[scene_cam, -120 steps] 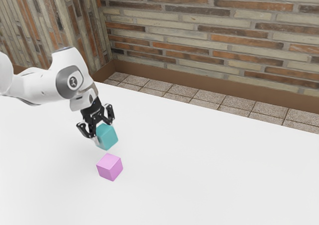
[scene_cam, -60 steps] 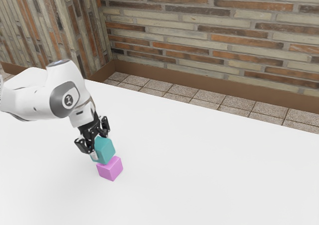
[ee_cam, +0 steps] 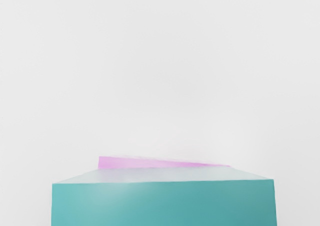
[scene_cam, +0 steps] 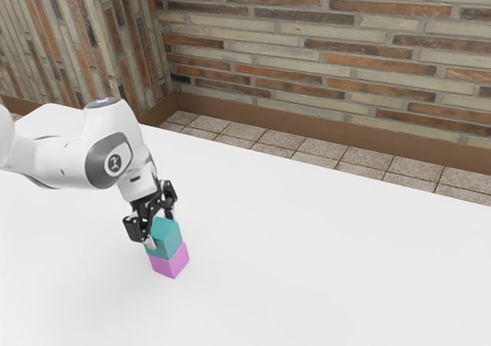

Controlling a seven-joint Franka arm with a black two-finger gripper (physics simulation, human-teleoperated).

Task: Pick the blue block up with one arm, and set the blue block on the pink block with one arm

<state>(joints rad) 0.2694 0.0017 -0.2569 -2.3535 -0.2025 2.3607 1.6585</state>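
Our black two-finger gripper (scene_cam: 151, 223) is closed narrowly on the small teal-blue cube (scene_cam: 166, 235), one finger on each of two opposite sides. The blue cube rests squarely on top of the small pink cube (scene_cam: 172, 261), faces touching. The stack stands on the white counter (scene_cam: 322, 238), well in from its far edge, toward the exterior view's left. In the wrist view, a sliver of pink cube (ee_cam: 150, 162) shows past the blue cube (ee_cam: 162, 203).

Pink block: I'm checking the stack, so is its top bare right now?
No, the blue block rests on top of the pink block in the exterior view.
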